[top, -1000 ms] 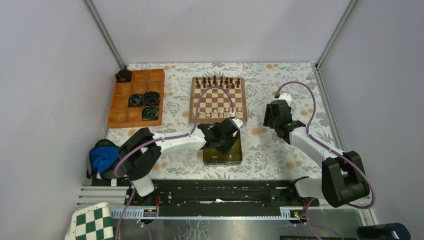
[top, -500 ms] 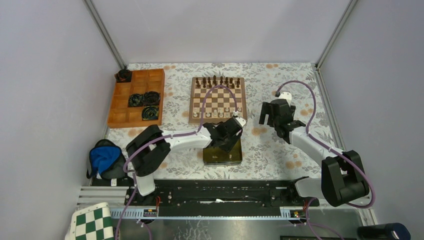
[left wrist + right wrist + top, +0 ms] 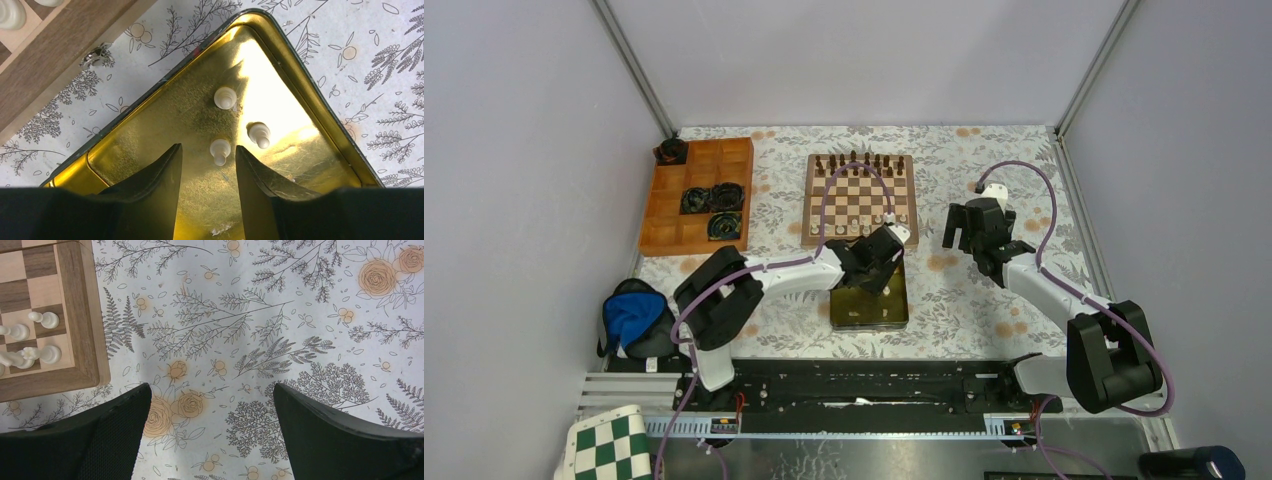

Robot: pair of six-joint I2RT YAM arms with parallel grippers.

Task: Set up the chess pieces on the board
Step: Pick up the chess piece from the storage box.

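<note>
The board (image 3: 859,200) lies mid-table, with dark pieces on its far rows and cream chess pieces (image 3: 889,218) along its front rows. Just in front of it is an open gold tin (image 3: 869,303). In the left wrist view the tin (image 3: 150,135) holds three cream pawns (image 3: 225,97), (image 3: 259,134), (image 3: 220,150). My left gripper (image 3: 208,147) is open and low over the tin, with the nearest pawn just beyond its tips. My right gripper (image 3: 211,386) is open and empty over the tablecloth, right of the board's rim (image 3: 82,315). Cream pieces (image 3: 44,318) stand there.
An orange wooden compartment tray (image 3: 664,215) with dark items sits at the far left. A blue cloth (image 3: 629,315) lies at the near left. A green-and-white checkered mat (image 3: 609,445) lies below the rail. Grey walls close in both sides.
My left gripper has moved forward over the tin toward the board. My right gripper has stayed in place.
</note>
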